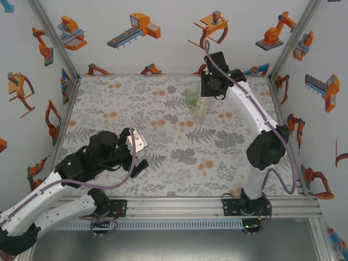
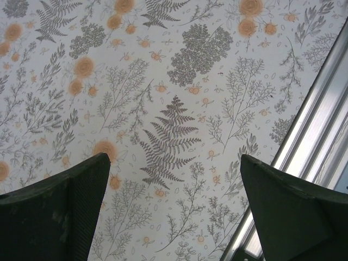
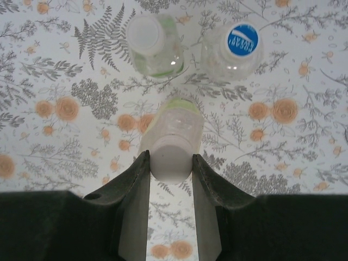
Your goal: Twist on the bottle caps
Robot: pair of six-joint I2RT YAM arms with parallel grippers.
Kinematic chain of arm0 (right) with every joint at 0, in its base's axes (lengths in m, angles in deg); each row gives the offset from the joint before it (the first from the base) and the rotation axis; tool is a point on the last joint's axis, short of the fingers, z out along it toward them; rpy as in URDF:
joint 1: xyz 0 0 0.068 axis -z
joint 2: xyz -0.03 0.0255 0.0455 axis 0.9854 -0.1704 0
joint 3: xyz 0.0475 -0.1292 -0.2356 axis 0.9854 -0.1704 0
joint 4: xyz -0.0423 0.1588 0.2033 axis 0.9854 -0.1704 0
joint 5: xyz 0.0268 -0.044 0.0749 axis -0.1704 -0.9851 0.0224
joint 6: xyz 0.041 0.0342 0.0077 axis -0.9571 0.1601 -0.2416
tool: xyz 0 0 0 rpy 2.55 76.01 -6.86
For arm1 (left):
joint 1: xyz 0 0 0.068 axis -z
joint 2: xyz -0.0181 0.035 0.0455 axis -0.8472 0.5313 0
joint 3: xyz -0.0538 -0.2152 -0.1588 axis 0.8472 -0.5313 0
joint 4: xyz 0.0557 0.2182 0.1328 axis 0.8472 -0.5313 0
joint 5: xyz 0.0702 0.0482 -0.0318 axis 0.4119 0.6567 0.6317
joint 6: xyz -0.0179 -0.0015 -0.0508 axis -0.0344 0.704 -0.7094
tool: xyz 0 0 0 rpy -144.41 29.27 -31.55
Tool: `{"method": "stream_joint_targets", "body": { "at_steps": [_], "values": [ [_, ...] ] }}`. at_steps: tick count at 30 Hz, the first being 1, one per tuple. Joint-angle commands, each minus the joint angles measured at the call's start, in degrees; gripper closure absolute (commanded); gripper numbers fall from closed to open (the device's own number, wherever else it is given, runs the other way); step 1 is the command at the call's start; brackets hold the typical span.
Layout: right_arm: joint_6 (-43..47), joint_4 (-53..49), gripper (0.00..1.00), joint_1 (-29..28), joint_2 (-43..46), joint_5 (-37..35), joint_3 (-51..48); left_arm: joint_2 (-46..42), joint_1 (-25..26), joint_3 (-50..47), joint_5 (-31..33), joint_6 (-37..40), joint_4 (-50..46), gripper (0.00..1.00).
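Over at the upper middle of the overhead frame, the right arm is stretched out to the little cluster of bottles, and from its own wrist camera you can see it plainly: the right tool (image 3: 170, 157) is clenched on a white cap (image 3: 170, 160), one dark finger pressed to each side of it. That cap sits on top of the pale yellow-green bottle (image 3: 175, 128), which stands on the flowered surface (image 1: 163, 163) in the centre of the wrist frame. Beyond it, in the upper left of that frame, stands the green bottle (image 3: 157, 51) with a second white cap (image 3: 145, 33) on its neck. In the upper right is the colourless bottle (image 3: 231, 57), wearing a blue-topped cap (image 3: 243, 39) with white lettering. The three bottles stand near one another in a loose triangle, none of them touching. From overhead, the green bottle (image 1: 192, 99) and the pale one (image 1: 202, 107) show just beside the head of the right arm. The left arm is well apart from all this, down in the lower left of the overhead frame. The left tool (image 1: 142, 153) is released, its fingers (image 2: 76, 206) spread wide with bare patterned surface between them, and a metal rail (image 2: 315, 125) runs along the right edge of its wrist frame.
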Motion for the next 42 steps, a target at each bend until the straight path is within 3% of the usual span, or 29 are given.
{"method": "stream_joint_targets", "body": {
  "at_steps": [1,5,9,15,22,24,31,36,38,42],
  "values": [
    [3.76,1.27,1.00,0.47,-1.59,1.56,3.72,-0.21,0.22,-0.09,1.09,-1.83,1.01,0.03],
    [4.32,1.02,0.98,0.96,-2.55,1.84,3.81,0.17,0.20,0.05,1.29,-1.93,0.88,0.03],
    [4.31,0.24,0.60,1.06,-2.49,2.66,4.35,0.15,0.15,-0.38,2.95,-2.45,1.17,0.03],
    [4.22,-0.66,0.37,1.07,0.30,2.09,6.40,-0.16,0.00,-2.51,9.08,-2.94,3.21,0.03],
    [5.30,-2.25,0.20,1.13,8.08,-1.35,2.75,0.45,-4.30,-6.71,15.15,-4.06,7.19,0.03],
    [5.42,-1.85,0.01,1.23,11.74,-3.71,-1.93,0.44,-7.43,-8.35,16.35,-5.10,8.36,0.03],
    [5.47,8.13,0.01,4.12,27.18,-10.59,-30.48,-0.88,-16.45,-17.72,19.93,-4.24,16.06,0.03],
    [7.27,23.99,0.01,8.74,38.32,-12.07,-55.83,-1.42,-25.56,-26.18,15.53,-5.69,27.05,0.03],
    [10.03,31.40,0.01,10.81,41.39,-11.48,-64.29,-1.00,-28.49,-29.42,16.66,-7.89,32.64,0.03],
    [14.50,45.29,0.01,14.89,44.26,-9.30,-77.85,4.68,-35.86,-34.02,15.06,-11.48,45.59,0.03]
  ]
}}
